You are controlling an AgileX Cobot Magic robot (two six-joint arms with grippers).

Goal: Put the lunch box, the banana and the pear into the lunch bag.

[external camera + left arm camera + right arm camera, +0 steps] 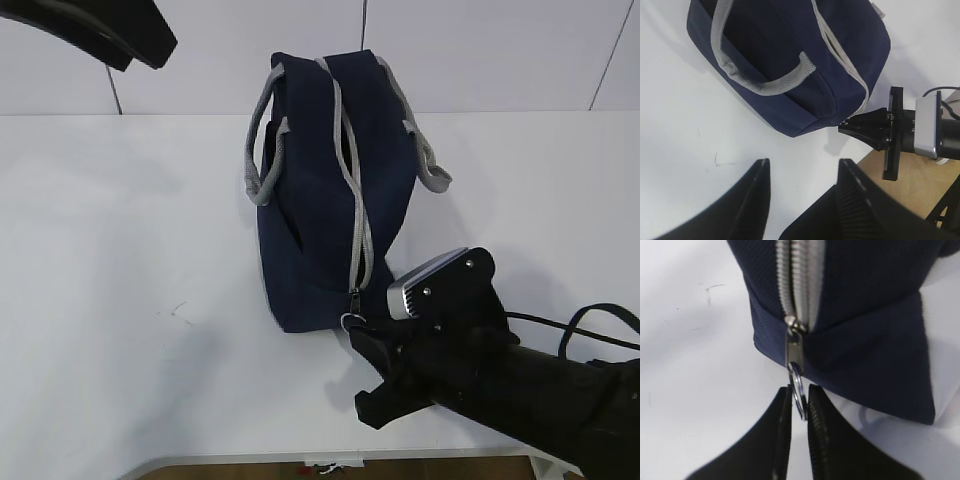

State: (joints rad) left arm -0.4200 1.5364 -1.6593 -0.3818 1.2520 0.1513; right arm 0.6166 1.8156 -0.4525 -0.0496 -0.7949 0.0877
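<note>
Navy lunch bag [320,180], grey zipper [796,280], white table [120,250].

The exterior view slants down from the counter's [120,300] front toward the lunch bag [320,190], the left wrist view hangs farther above it [790,60], and the right wrist view crowds its ring pull [798,390].

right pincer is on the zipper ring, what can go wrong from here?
1. The right pincer is still part open around the thin edge of the ring pull; it may slip out when pulled.
2. The lunch bag lies unrestrained; the left pincer hangs open, clear of it, so pulling may drag the bag.
</note>
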